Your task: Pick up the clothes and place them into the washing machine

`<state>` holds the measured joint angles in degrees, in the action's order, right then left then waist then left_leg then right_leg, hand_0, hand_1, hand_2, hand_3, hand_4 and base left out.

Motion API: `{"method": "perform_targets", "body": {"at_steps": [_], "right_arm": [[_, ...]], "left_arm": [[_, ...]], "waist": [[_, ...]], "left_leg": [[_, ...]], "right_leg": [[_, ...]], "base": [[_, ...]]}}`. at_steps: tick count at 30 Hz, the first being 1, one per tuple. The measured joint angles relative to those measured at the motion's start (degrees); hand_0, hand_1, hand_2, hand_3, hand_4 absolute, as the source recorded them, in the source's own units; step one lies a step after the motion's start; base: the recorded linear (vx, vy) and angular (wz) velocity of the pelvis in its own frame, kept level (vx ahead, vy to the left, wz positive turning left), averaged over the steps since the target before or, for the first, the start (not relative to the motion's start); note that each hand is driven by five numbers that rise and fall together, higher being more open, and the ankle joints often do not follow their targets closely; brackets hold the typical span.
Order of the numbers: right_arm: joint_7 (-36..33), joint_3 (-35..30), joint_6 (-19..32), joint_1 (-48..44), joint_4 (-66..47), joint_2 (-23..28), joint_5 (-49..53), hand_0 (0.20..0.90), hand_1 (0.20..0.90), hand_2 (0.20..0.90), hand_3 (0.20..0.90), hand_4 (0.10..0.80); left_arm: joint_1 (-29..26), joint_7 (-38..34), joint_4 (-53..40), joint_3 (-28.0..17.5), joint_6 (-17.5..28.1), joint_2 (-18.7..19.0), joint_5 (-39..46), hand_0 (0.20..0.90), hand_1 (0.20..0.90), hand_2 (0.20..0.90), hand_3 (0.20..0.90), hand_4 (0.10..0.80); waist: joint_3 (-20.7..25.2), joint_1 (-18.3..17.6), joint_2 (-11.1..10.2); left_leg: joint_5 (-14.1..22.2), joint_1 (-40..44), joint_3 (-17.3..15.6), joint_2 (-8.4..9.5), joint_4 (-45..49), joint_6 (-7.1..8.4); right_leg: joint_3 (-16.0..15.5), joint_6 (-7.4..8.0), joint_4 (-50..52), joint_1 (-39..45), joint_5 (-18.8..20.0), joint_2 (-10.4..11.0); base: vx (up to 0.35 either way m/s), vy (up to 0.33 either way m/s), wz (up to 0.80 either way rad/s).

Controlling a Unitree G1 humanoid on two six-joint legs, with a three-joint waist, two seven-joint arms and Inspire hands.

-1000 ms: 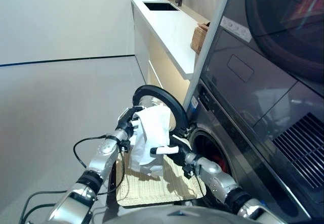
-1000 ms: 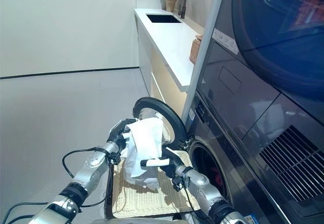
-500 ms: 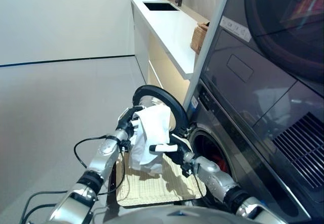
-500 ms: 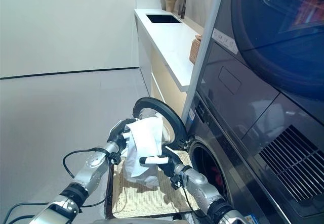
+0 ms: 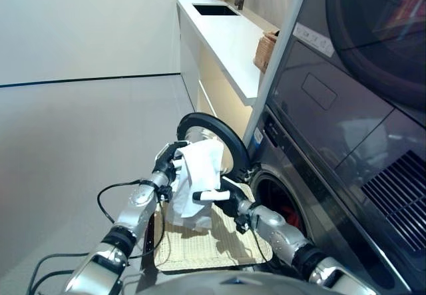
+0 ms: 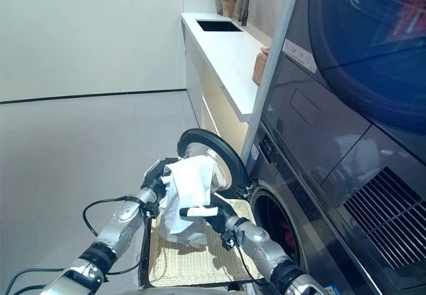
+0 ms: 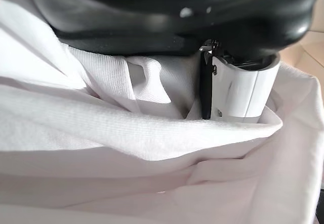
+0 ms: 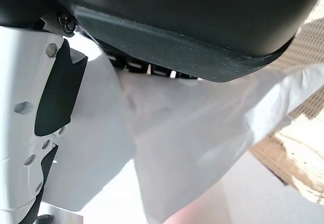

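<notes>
White garment [image 5: 198, 178] between both hands

The cloth [image 5: 197, 178] hangs between the left hand [image 5: 168, 166] and right hand [image 5: 223, 195], above the basket [image 5: 210, 245] on the floor. The washing machine [image 5: 303, 195] stands to the right, its open door [image 5: 213, 135] behind the cloth. The bench [image 5: 226, 35] runs behind.

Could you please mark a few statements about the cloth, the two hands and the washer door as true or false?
1. The white cloth is held up between both hands, above the wicker basket. True.
2. The washing machine door is closed. False: it stands open.
3. The left hand hangs idle, away from the cloth. False: it grips the cloth's upper edge.
4. The right hand is closed on the cloth. True.
5. The cloth lies inside the drum. False: it is outside, before the opening.
</notes>
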<state>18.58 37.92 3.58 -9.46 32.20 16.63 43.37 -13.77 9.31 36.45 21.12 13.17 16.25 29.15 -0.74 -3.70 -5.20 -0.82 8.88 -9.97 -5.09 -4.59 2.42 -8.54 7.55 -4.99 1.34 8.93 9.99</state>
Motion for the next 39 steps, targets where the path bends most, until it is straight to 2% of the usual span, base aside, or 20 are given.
{"method": "perform_targets", "body": {"at_steps": [1,2,3,30,31,32,39], "right_arm": [[0.00,0.15,0.00,-0.07,0.00,0.00,0.00,0.669,0.669,0.669,0.669,0.635],[0.00,0.27,-0.02,-0.19,0.00,0.00,0.00,0.392,0.392,0.392,0.392,0.437],[-0.03,0.29,-0.09,-0.24,0.00,0.00,0.00,0.200,0.200,0.200,0.200,0.300],[-0.02,0.97,-1.18,-0.55,-0.03,-1.10,0.02,0.200,0.200,0.200,0.200,0.300],[-0.02,0.97,-1.18,-0.56,-0.03,-1.10,0.02,0.200,0.200,0.200,0.200,0.300],[-0.01,0.95,-1.18,-0.55,-0.03,-1.05,0.02,0.200,0.200,0.200,0.200,0.300],[0.09,0.84,-1.18,-0.50,-0.03,-0.87,0.02,0.200,0.200,0.200,0.200,0.300]], "left_arm": [[0.00,-0.05,0.00,0.00,0.00,0.03,0.00,0.200,0.200,0.200,0.200,0.300],[0.00,-0.09,0.00,0.00,0.00,0.09,0.00,0.200,0.200,0.200,0.200,0.300],[0.00,-0.14,0.00,0.00,0.02,0.10,0.00,0.200,0.200,0.200,0.200,0.300],[0.00,0.19,-0.01,2.11,1.03,-1.12,-0.23,0.200,0.200,0.200,0.200,0.300],[0.00,-0.07,-0.01,2.12,1.03,-1.11,-0.53,0.831,0.831,0.831,0.831,0.751],[0.00,-0.50,-0.01,2.11,1.04,-0.79,-1.33,0.900,0.900,0.900,0.900,0.800],[0.00,-1.18,-0.01,2.11,1.04,-0.60,-3.99,0.900,0.900,0.900,0.900,0.800]], "waist": [[0.00,0.02,0.00],[0.00,0.03,0.00],[0.00,0.04,0.00],[-0.03,-0.05,0.05],[-0.04,-0.05,0.07],[-0.04,-0.07,0.08],[-0.12,-0.09,0.26]], "left_leg": [[0.00,0.00,0.00,0.00,0.00,0.00],[0.00,0.00,0.00,0.00,0.00,0.00],[0.00,0.00,0.00,0.00,0.00,0.00],[0.00,-0.03,0.01,0.00,-0.01,0.00],[0.00,-0.03,0.01,0.00,-0.01,0.00],[0.00,-0.03,0.02,0.00,-0.01,0.00],[0.00,-0.03,0.04,0.00,-0.01,0.00]], "right_leg": [[0.00,0.00,0.00,0.00,0.00,-0.01],[0.00,0.00,0.00,0.00,0.01,0.00],[0.00,0.00,0.00,0.00,0.00,0.00],[0.00,-0.02,0.00,-0.04,-0.03,0.00],[0.00,-0.02,0.00,-0.03,-0.03,0.00],[0.00,-0.02,0.00,-0.03,-0.03,0.00],[0.00,0.01,0.00,0.00,-0.03,0.00]], "base": [[0.000,0.000,0.00],[0.000,0.000,0.00],[0.000,0.000,0.00],[0.000,0.000,0.00],[0.000,0.000,0.00],[0.000,0.000,0.00],[0.000,0.000,0.00]]}}
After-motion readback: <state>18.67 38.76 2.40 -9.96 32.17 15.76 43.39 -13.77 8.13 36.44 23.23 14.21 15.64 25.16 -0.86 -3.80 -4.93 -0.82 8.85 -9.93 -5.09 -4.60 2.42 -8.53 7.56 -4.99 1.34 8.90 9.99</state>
